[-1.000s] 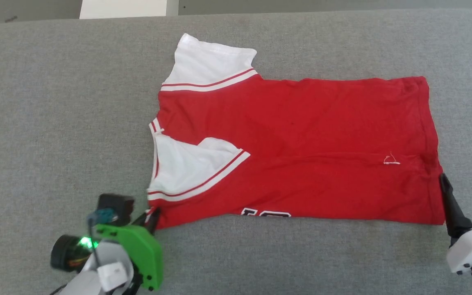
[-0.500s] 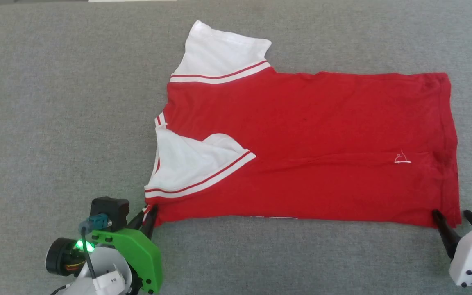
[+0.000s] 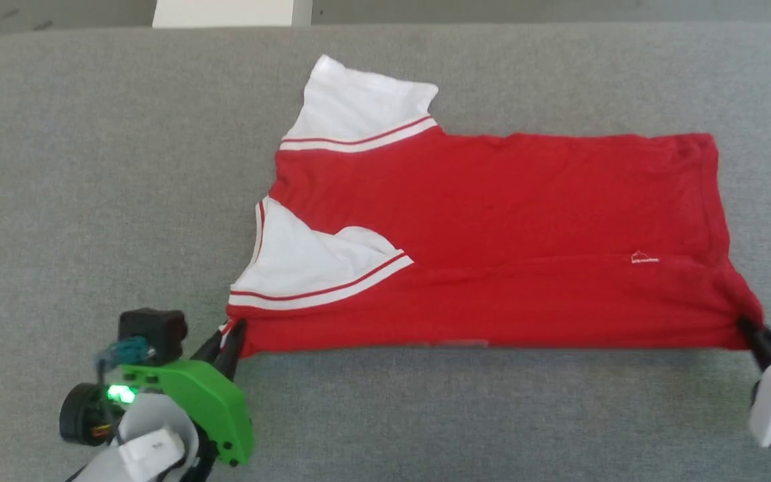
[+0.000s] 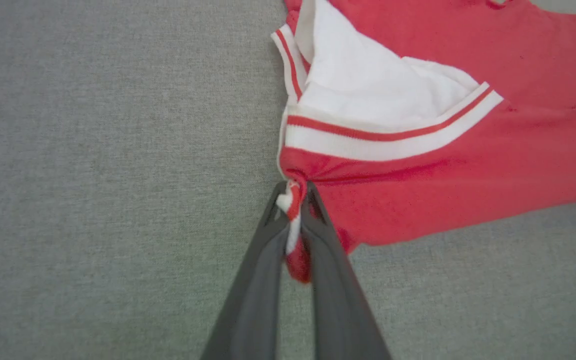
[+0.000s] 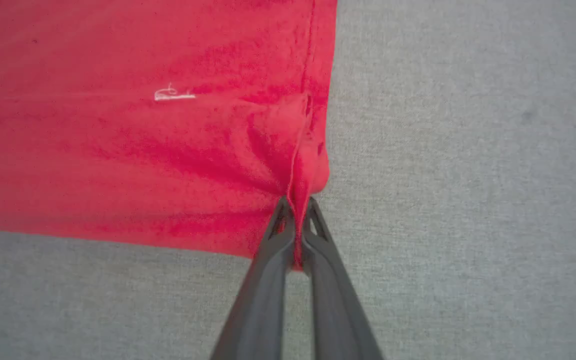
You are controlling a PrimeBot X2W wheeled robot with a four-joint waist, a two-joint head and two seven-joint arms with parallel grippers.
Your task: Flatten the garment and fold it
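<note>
both claws are on the garment (image 3: 492, 221), which lies spread across the grey cloth-covered table (image 3: 91, 167), collar end to my left, hem to my right. left claw (image 3: 228, 335) is pressed together on the near collar-end corner; in the left wrist view a wad of red cloth and striped trim is squeezed between the fingers. right claw (image 3: 747, 328) is pinched tight on the near hem corner, and cloth puckers into the tips in the right wrist view. the near edge runs straight and taut between the two grips. the near white sleeve (image 3: 305, 261) is folded in over the red body, and a long crease runs from it toward the small hem logo (image 3: 644, 258), so i read the near side as already turned in. the far sleeve (image 3: 359, 100) sticks out past the body, not tucked. a sliver of chest lettering (image 3: 456, 343) peeks out at the near edge. my read: this is the grasp-and-tension step ahead of a lengthwise fold. the next move likely calls for pulling both corners toward me together, holding even tension so the edge doesn't sag, then laying it down and letting go of both corners. the far sleeve probably needs folding in before the lengthwise fold, or it ends up poking out. risk: thin bite on the hem corner, could slip under pull.
</note>
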